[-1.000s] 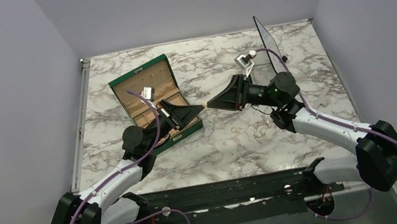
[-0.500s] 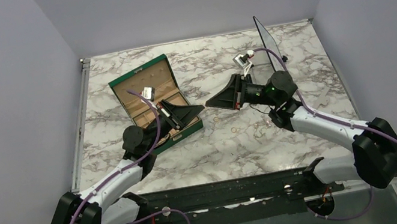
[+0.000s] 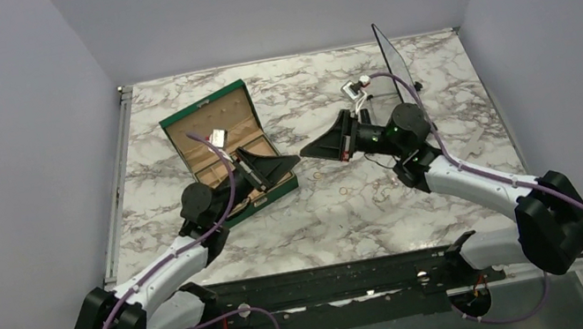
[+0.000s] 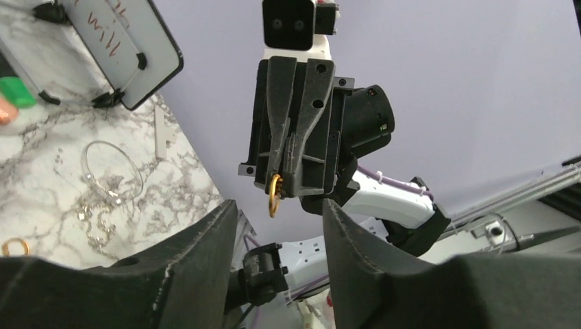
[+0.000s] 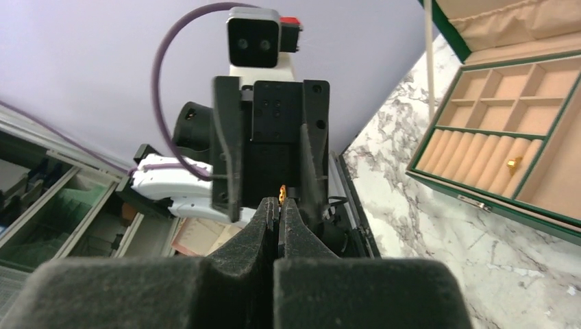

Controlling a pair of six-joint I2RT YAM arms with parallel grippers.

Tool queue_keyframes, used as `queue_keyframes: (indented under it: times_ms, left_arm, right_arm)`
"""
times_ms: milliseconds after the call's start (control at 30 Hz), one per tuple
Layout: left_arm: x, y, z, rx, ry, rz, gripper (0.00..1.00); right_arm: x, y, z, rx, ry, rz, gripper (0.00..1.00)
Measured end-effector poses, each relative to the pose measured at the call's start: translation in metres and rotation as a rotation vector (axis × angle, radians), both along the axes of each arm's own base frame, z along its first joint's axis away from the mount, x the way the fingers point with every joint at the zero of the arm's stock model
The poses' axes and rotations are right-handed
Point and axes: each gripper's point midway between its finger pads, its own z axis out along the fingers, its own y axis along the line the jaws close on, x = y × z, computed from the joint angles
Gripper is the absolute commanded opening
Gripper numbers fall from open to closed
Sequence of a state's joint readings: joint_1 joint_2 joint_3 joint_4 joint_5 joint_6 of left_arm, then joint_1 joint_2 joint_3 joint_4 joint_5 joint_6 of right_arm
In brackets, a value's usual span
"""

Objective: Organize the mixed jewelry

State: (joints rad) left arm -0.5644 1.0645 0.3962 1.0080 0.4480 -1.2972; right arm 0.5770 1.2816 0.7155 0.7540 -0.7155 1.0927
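The right gripper pinches the gold ring at its jaws' tips.

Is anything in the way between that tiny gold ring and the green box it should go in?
Yes: the left gripper. The right gripper pinches the ring, and the left gripper, jaws apart, faces it tip to tip, between the ring and the green box. Nothing else visible intervenes.

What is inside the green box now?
One small gold piece sits in a tan slot of the green box; other visible slots look empty. The left arm hides its near part from above.
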Motion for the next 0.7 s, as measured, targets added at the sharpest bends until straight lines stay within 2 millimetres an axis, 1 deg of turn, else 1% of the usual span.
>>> queue_keyframes:
  times_ms: [33,67,167,267,367,467,567,700]
  left_arm:
    - [0.002,0.001,-0.004,0.017,0.005,0.013,0.67]
    - [0.003,0.002,-0.007,0.036,0.011,0.028,0.72]
    - [0.008,0.009,-0.020,0.112,0.028,0.097,0.78]
    - [0.020,0.019,-0.035,0.224,0.068,0.198,0.80]
    - [0.036,0.036,-0.048,0.364,0.119,0.325,0.81]
    - [0.050,0.063,-0.057,0.556,0.149,0.475,0.81]
    - [0.057,0.090,-0.051,0.697,0.140,0.590,0.81]
    - [0.057,0.130,-0.032,0.859,0.082,0.741,0.81]
  right_arm:
    - [0.002,0.000,-0.003,-0.009,0.005,-0.008,0.01]
    - [0.004,0.000,-0.006,-0.021,0.009,-0.018,0.01]
    - [0.010,0.000,-0.018,-0.059,0.027,-0.050,0.01]
    - [0.017,0.001,-0.033,-0.109,0.044,-0.083,0.01]
    - [0.024,0.010,-0.051,-0.178,0.065,-0.112,0.01]
    - [0.030,0.026,-0.066,-0.256,0.069,-0.139,0.01]
    - [0.031,0.048,-0.079,-0.342,0.047,-0.162,0.01]
    - [0.030,0.084,-0.094,-0.459,-0.007,-0.188,0.01]
